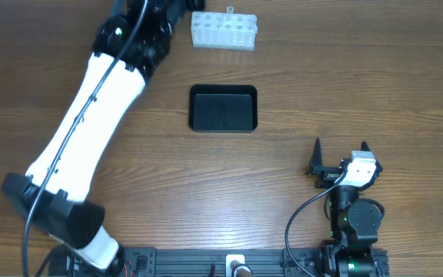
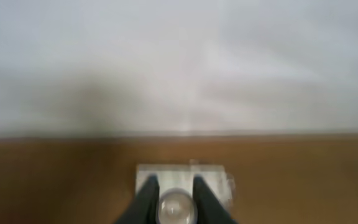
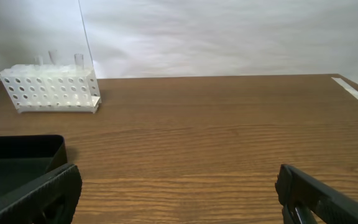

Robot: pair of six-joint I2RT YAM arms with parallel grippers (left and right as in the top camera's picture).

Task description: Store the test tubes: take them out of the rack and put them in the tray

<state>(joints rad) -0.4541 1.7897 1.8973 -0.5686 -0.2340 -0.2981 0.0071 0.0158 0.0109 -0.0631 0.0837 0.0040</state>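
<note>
A white test tube rack [image 1: 224, 31] stands at the far edge of the table, with a clear tube [image 1: 229, 9] sticking up from it. In the right wrist view the rack [image 3: 50, 89] holds a few upright tubes [image 3: 78, 60]. The empty black tray [image 1: 223, 108] lies in front of the rack, mid-table. My left arm [image 1: 110, 92] stretches to the rack's left end. In the blurred left wrist view my left gripper [image 2: 174, 185] has its fingers close on a clear test tube [image 2: 174, 206], with the rack [image 2: 217, 177] just beyond. My right gripper [image 1: 338, 158] rests open near its base.
A pale wall [image 3: 229, 37] rises right behind the table's far edge, close to the rack. Bare wooden tabletop [image 1: 360, 85] lies to the right of the tray and between the tray [image 3: 17, 155] and my right gripper [image 3: 179, 199].
</note>
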